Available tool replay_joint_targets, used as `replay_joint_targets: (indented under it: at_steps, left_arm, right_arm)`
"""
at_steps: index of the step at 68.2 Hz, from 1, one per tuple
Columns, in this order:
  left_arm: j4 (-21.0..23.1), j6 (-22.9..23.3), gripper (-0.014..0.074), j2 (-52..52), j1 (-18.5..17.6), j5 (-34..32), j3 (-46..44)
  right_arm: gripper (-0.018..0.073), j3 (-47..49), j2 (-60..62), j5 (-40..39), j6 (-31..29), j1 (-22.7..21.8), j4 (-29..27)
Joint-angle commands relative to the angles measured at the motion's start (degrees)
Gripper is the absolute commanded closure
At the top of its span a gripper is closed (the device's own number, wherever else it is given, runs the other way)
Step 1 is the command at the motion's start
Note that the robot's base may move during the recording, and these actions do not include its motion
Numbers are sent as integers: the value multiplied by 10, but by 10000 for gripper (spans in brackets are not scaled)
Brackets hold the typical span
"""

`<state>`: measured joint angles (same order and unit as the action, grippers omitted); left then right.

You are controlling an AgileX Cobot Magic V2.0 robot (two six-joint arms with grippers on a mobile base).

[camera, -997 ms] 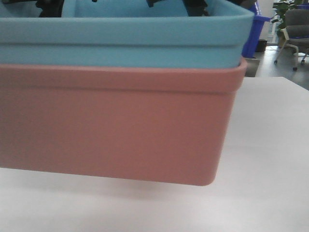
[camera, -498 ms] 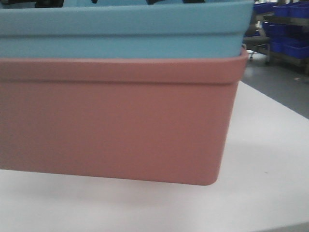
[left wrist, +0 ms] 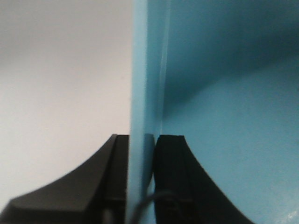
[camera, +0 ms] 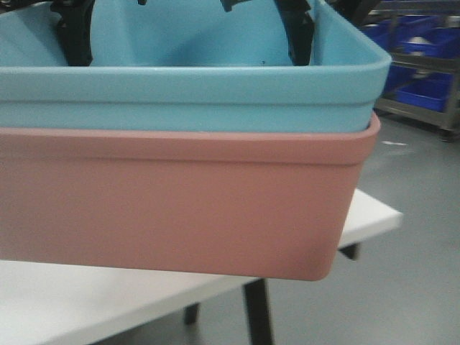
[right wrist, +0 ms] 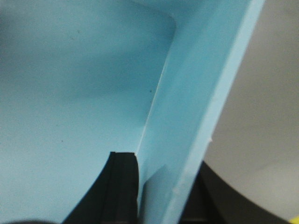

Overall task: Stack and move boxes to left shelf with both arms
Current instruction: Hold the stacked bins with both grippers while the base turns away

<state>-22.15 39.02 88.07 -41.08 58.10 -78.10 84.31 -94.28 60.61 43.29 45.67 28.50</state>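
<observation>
The light blue bin [camera: 187, 97] sits nested inside the salmon pink bin [camera: 172, 201]; the stack fills the front view and hangs above the white table [camera: 374, 212]. My left gripper [left wrist: 140, 140] is shut on the blue bin's wall [left wrist: 145, 70], one finger outside and one inside. My right gripper [right wrist: 161, 172] is shut on the opposite blue wall [right wrist: 196, 93] in the same way. Both show as black links inside the bin in the front view, the left gripper [camera: 74, 32] and the right gripper [camera: 296, 29]. The roller shelf is out of view.
The white table's right corner and a dark leg [camera: 257, 309] show below the stack, with grey floor beyond. A rack with dark blue bins [camera: 424, 93] stands at the far right.
The view has swung: the table now ends at a corner with floor beyond. The stacked bins sit lower in the frame, showing the blue bin's inside. Both grippers keep their hold.
</observation>
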Motion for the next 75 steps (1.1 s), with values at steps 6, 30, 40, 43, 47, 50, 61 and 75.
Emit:
replay_joint_targets:
  at_steps: [6,30,40,43,47,50,61,75]
  left_arm:
    - [75,-1,608,-27,-36,-137,-31]
    - [75,-1,608,-27,-36,-137,-31]
    - [75,-1,608,-27,-36,-137,-31]
    - [75,-1,608,-27,-36,-137,-31]
    - [75,-1,608,-27,-36,-137,-31]
    - [75,-1,608,-27,-36,-136,-31]
    - [75,-1,608,-27,-36,-133,-31]
    - [75,-1,608,-27,-36,-132,-31]
  right_arm:
    - [503,31,20,-162,18,16,-33]
    - [503,31,20,-162,18,16,-33]
    - [503,31,20,-162,18,16,-33]
    - [503,31,20,-162,18,16,-33]
    - [503,31,20,-162,18,16,-33]
    - [503,31,20,-162,18,16,-33]
    - [503,31,20,-162,18,16,-33]
    - [503,31,20,-162,18,16,-33]
